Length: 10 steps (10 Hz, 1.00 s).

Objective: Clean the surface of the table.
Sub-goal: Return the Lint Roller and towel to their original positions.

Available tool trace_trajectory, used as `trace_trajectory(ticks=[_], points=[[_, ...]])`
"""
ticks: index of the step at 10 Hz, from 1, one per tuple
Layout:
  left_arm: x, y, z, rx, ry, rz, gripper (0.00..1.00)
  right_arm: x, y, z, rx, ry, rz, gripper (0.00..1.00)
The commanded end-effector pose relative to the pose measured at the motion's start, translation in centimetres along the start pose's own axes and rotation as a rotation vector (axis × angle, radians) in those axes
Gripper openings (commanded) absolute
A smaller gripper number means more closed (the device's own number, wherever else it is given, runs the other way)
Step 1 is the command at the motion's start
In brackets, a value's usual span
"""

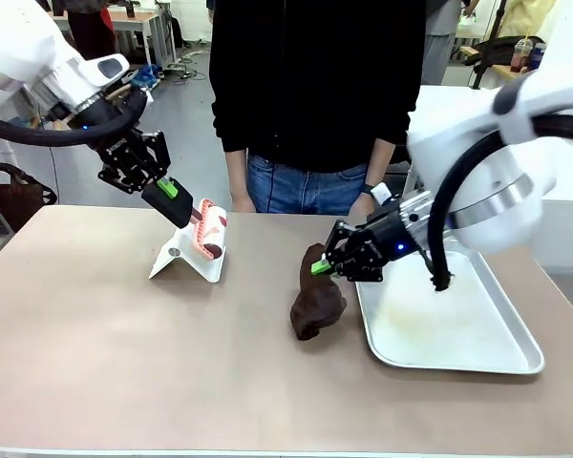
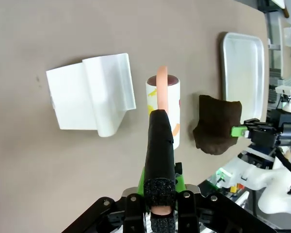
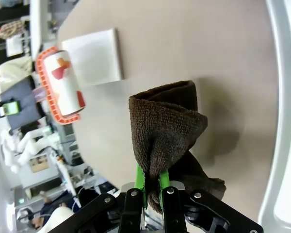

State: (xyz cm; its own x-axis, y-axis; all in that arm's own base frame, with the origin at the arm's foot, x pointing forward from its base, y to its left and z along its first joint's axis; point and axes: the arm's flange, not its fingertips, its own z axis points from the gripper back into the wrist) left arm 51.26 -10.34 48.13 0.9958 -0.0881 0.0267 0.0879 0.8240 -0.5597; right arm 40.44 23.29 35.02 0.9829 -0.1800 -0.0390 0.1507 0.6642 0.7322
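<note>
Left gripper point(image 1: 169, 194) pinches the black handle of a lint roller point(image 1: 210, 229); our left wrist view shows its patterned roll point(image 2: 163, 109) to the right of a white stand point(image 2: 92, 96). Right gripper point(image 1: 322, 268) is clamped on a brown cloth point(image 1: 317, 296), the right wrist view showing green pads point(image 3: 140, 180) pressed into the pile. A metal tray point(image 1: 497, 353) lies beside it. The tan table point(image 1: 124, 363) spreads beneath, matte and smooth.

Robotics lab or workshop: my table point(image 1: 124, 382) shared with a standing person point(image 1: 315, 95), more work tables point(image 1: 138, 19) behind, bare grey floor point(image 1: 186, 105).
</note>
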Motion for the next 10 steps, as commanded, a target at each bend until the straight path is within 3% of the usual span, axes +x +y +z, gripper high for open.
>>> trace_trajectory(ticks=[1,10], points=[[2.0,0.0,0.1,0.044,0.003,0.068,0.22,2.2,1.5,-1.4,-0.086,-0.016,-0.032,0.13],[6.7,0.7,-2.6,0.125,0.127,0.058,0.22,3.9,-0.5,-3.3,-0.098,0.035,-0.130,0.13]])
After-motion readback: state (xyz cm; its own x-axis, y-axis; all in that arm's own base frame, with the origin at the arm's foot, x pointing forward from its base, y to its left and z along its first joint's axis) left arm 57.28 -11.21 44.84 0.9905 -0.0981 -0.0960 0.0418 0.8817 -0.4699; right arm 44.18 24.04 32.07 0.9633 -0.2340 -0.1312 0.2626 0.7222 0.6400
